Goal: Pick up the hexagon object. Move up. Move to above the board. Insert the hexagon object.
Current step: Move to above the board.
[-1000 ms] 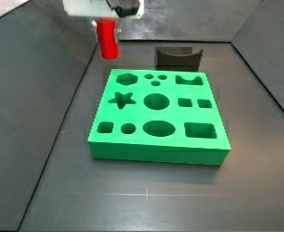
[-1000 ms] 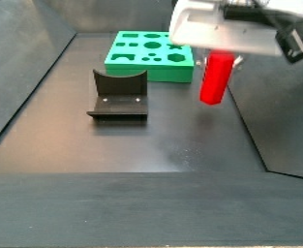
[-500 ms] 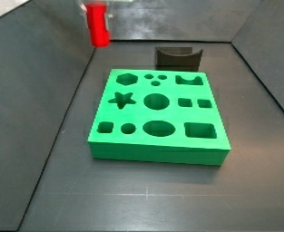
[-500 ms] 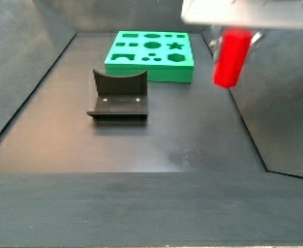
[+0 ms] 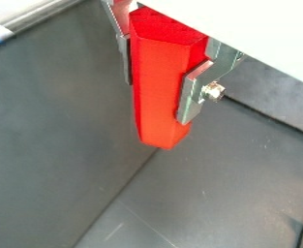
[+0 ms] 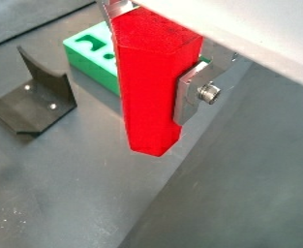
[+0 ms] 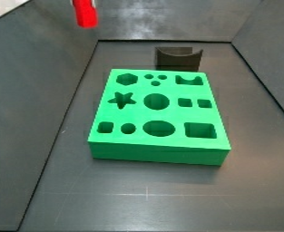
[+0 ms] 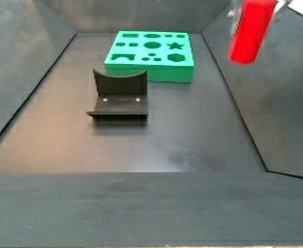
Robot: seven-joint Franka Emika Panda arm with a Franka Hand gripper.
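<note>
Item: hexagon object (image 5: 161, 82), red, upright, clamped in the gripper (image 5: 166, 68) high above the floor.

Detail: in both wrist views the silver fingers (image 6: 193, 85) press its opposite faces near the upper end, and the lower length hangs free below the pads. In a side view only the peg's lower end (image 7: 84, 13) shows at the frame's upper edge, left of and behind the board (image 7: 160, 116), well apart from it. The board, green with shaped holes, lies flat on the dark floor (image 8: 166, 136); the fixture (image 8: 119, 94) stands just beside one of its edges. Peg not over the board.
</note>
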